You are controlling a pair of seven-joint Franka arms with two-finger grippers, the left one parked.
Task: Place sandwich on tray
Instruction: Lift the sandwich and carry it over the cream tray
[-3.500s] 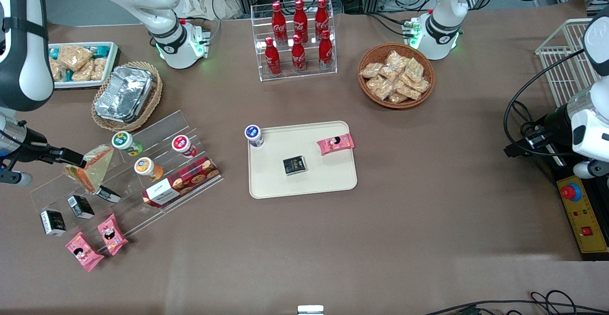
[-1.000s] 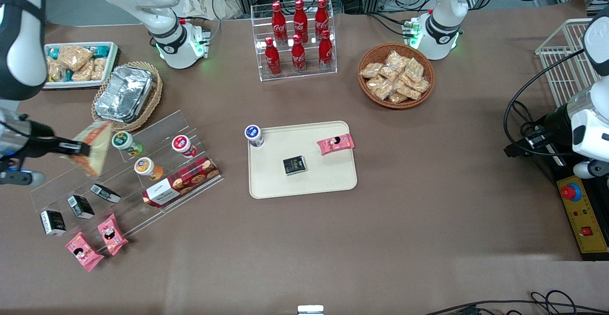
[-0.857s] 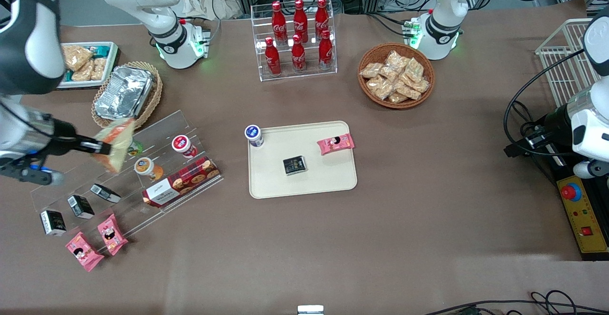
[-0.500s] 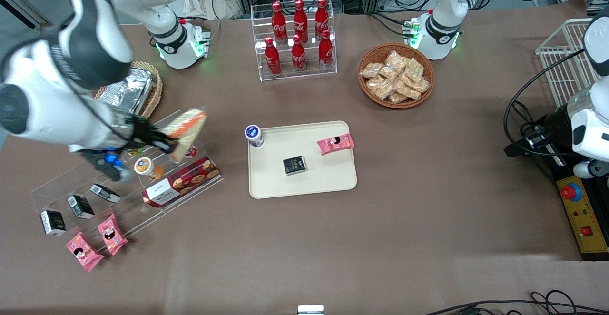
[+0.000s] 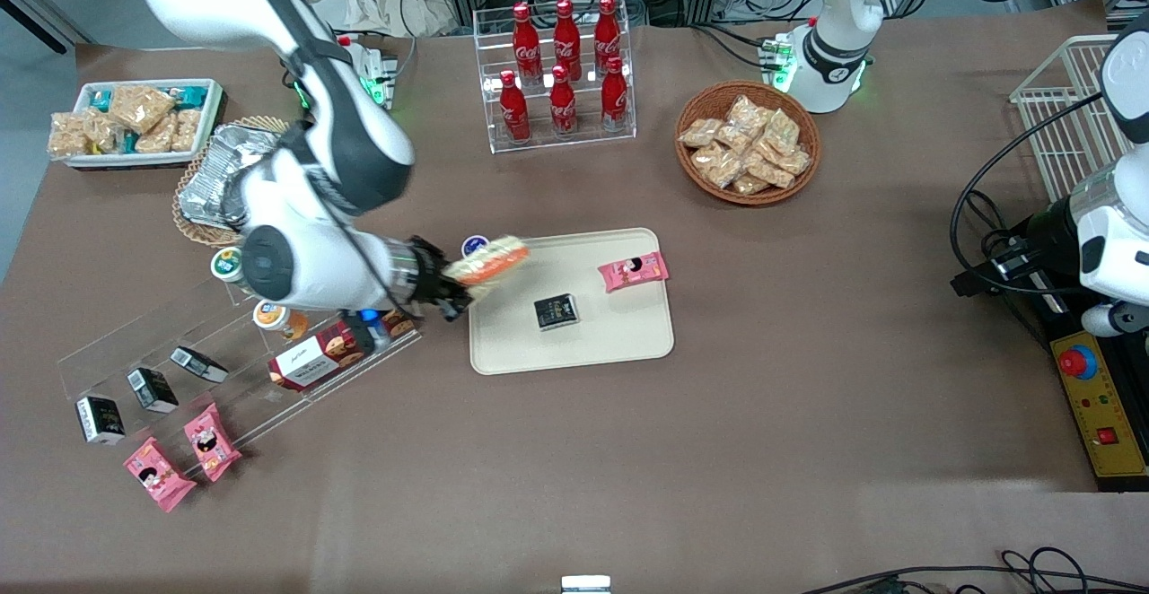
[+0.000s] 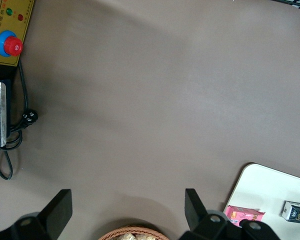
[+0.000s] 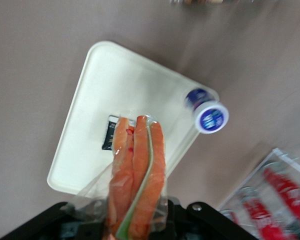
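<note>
Carrying the sandwich [image 5: 487, 261] in over the tray [image 5: 619, 329], not set down yet.

The gripper [image 5: 451, 287] is clamped on its wrapped end at the tray's edge nearest the working arm, so the pickup's done and what's left looks like lowering and letting go, probably clear of the black packet [image 5: 556, 311] and pink snack [image 5: 634, 270].

end effector [image 7: 135, 222] clamped on the wrapped sandwich [image 7: 137, 175], orange layers edge-on, hanging above the cream tray [image 7: 125, 85]. a dark packet [image 7: 111, 131] lies on the tray, a blue-lidded cup [image 7: 210, 117] at its corner, brown table [image 7: 40, 45] all around.
</note>
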